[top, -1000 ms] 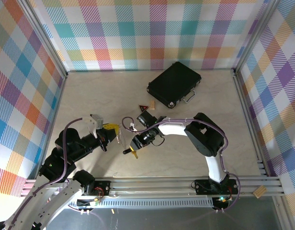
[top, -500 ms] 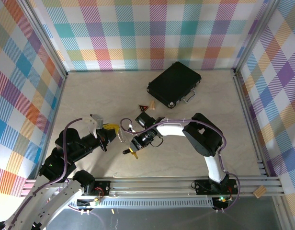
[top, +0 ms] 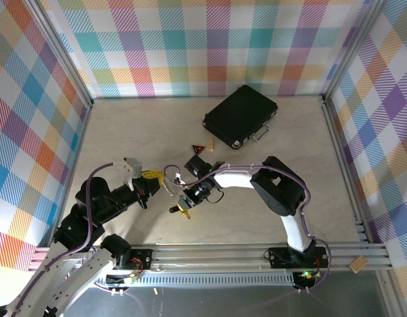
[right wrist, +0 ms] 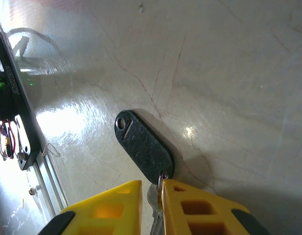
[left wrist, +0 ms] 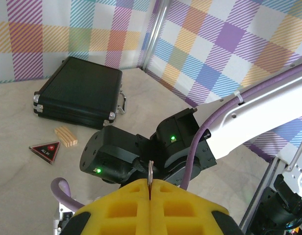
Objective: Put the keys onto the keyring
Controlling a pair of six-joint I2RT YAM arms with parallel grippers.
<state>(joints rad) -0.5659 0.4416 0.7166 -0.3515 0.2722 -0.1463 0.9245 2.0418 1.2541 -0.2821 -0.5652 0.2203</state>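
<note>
Right now the right jaws are closing on the keys (right wrist: 143, 144) by the blade, the black holed head lying flat on the desk (right wrist: 229, 73) in front of them. Nearby on the left, the left jaws, clamped shut, hold the keyring (left wrist: 150, 171) upright, edge-on.

Closed in on three sides by plaid walls (top: 190, 46) in pastel teal, orange, purple and yellow stripes. Framed at the corners with silvery aluminium posts (top: 68, 56). Floored with a pale beige tabletop (top: 124, 129), faintly veined like marble, glossy, catching a bright patch of glare near a slotted aluminium rail (top: 217, 253) along the near edge.
</note>
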